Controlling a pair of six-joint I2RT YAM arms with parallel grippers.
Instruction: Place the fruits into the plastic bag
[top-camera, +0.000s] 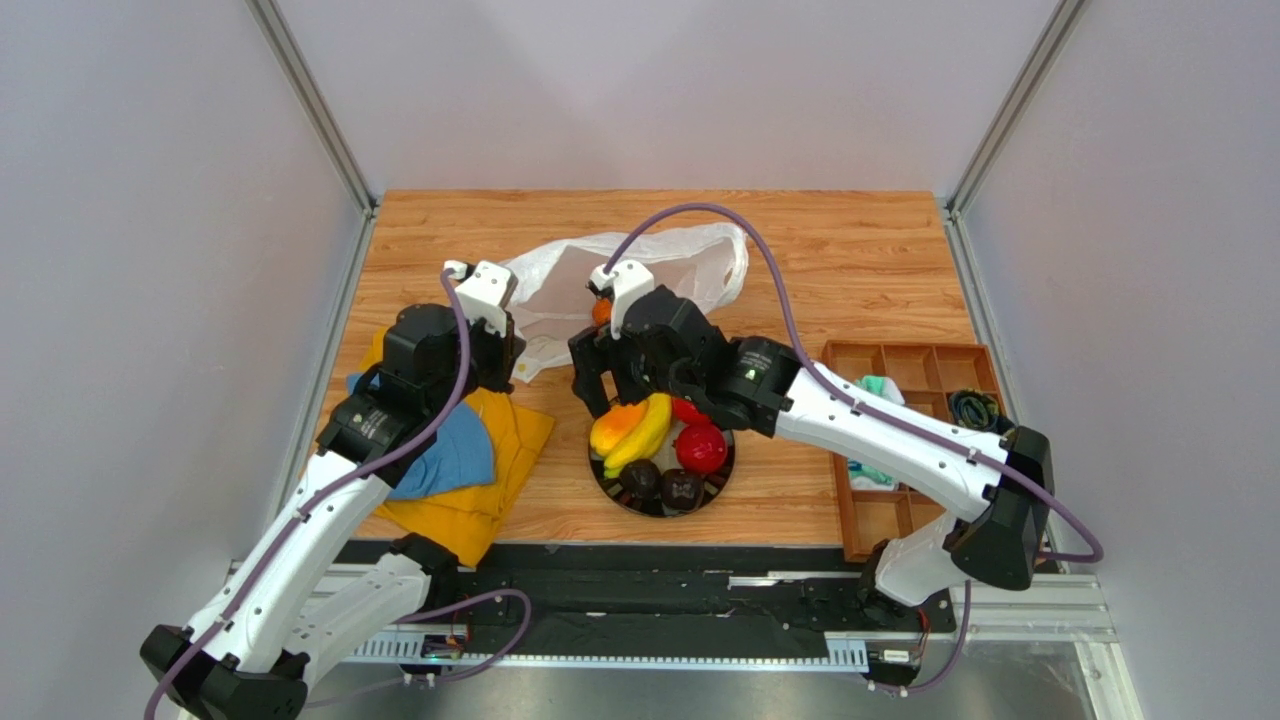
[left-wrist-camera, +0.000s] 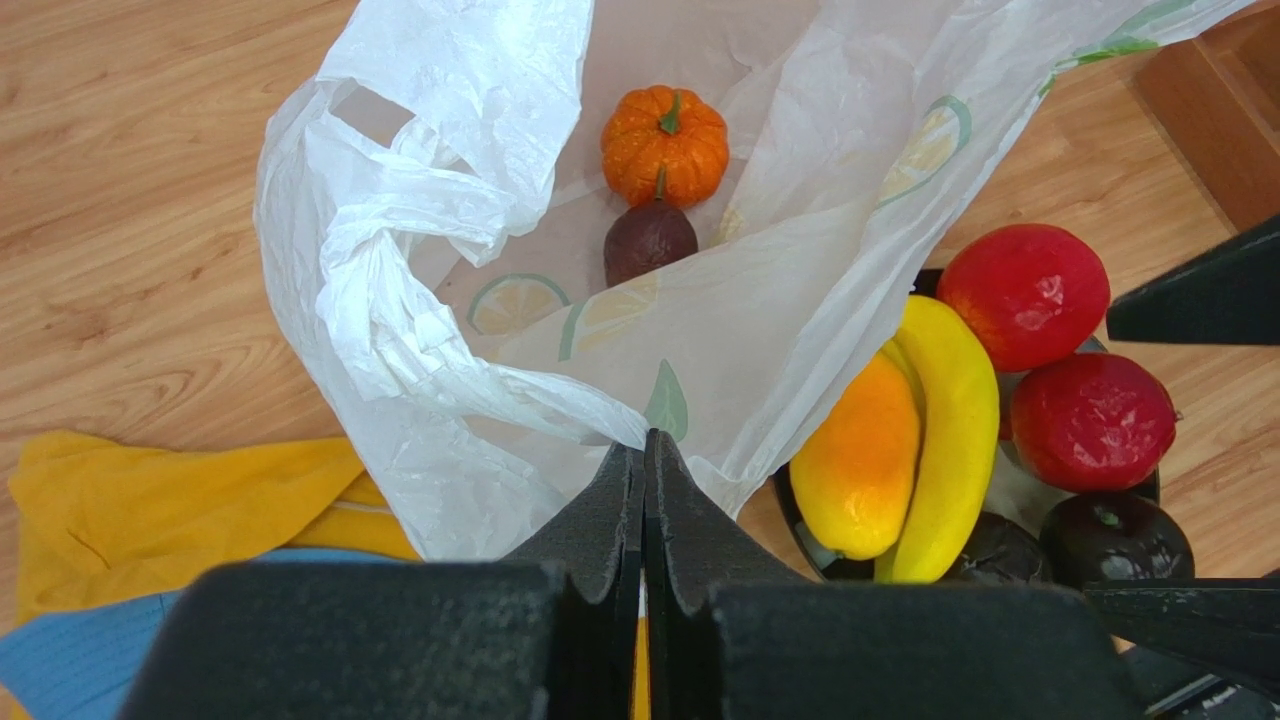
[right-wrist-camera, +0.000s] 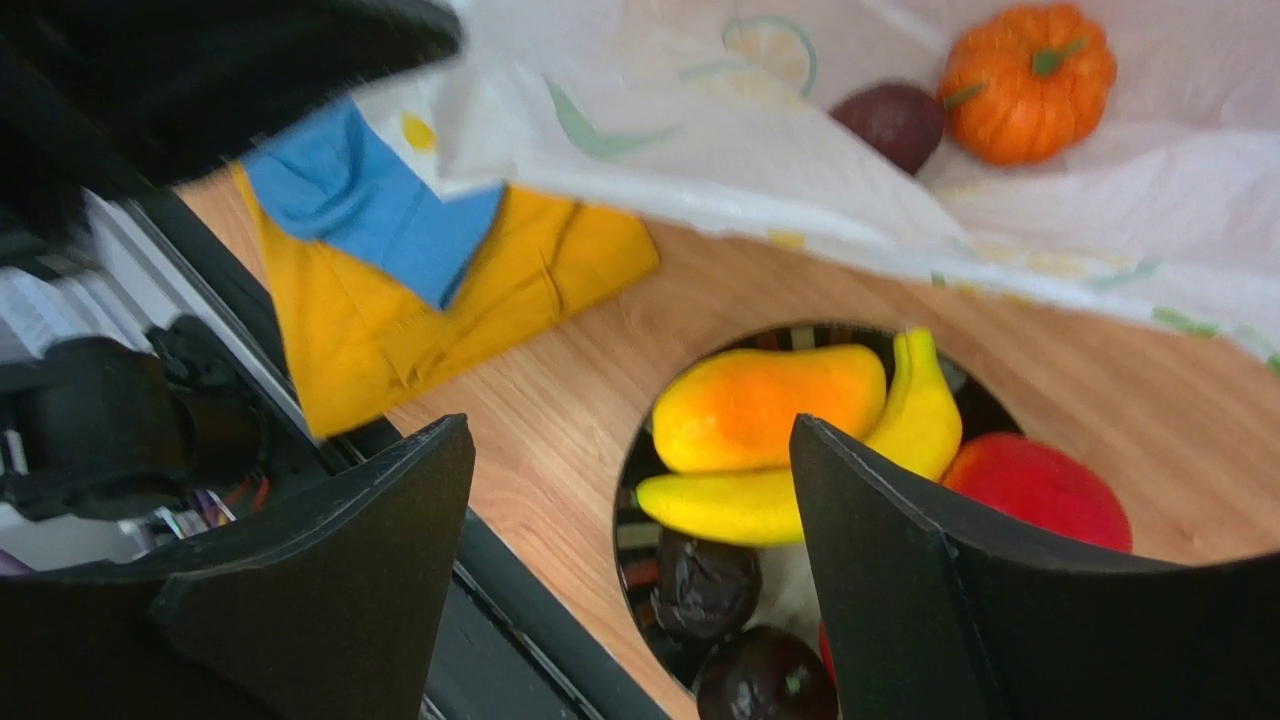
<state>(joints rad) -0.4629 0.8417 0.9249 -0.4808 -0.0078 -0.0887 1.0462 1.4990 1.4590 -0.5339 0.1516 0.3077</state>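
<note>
top view: the plastic bag (top-camera: 564, 285) lies open toward the far edge, mid-table. the black plate (top-camera: 724, 468) sits closer to the near edge, carrying the mango (top-camera: 613, 428), banana (top-camera: 649, 432), two red fruits (top-camera: 700, 447) and dark fruits (top-camera: 642, 477).

left wrist: the left gripper (left-wrist-camera: 646, 458) is pinched tight on the bag's rim. inside the bag lie the ribbed orange fruit (left-wrist-camera: 666, 146) and a purple-brown fruit (left-wrist-camera: 649, 240).

right wrist: the right gripper (right-wrist-camera: 628, 435) is spread wide, holding nothing, over the plate. its height above the plate is hard to judge. the yellow cloth (right-wrist-camera: 451, 300) lies toward the left edge.
</note>
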